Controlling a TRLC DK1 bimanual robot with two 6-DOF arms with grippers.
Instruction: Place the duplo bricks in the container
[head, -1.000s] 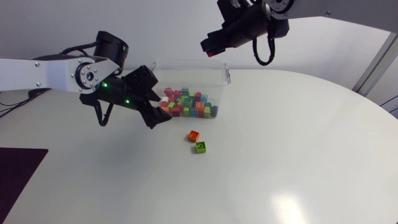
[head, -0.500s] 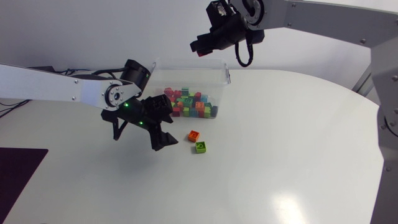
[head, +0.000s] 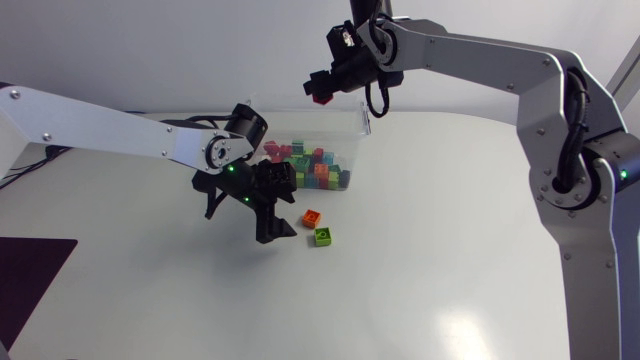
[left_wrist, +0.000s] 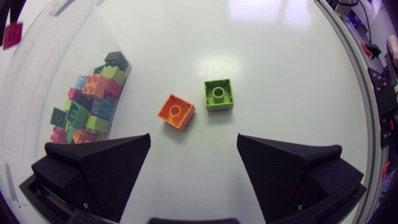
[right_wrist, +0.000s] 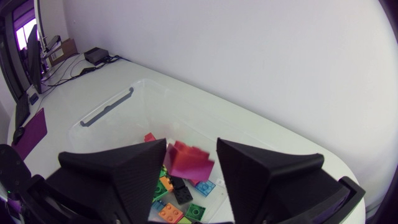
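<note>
Most bricks (head: 310, 168) lay in the container (head: 360, 118) at the table's (head: 450, 250) far edge. Orange brick (left_wrist: 176, 111) and green brick (left_wrist: 218, 94) lay outside, just ahead of the wide-open, empty left gripper (left_wrist: 193, 138). Right gripper (right_wrist: 191, 142) hung over the container with a red brick (right_wrist: 186, 163), grip unclear.

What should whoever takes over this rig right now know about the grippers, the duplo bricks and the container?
Left gripper: open, above the table, holding nothing. The orange brick and green brick lie just ahead of its fingers, close together but apart, outside the clear container.
Right gripper: over the container, opening around a magenta brick, as far as its wrist view shows.
Done: a pile of bricks is in the container.
Left: drop the magenta brick in, then fetch the orange and green ones.
</note>
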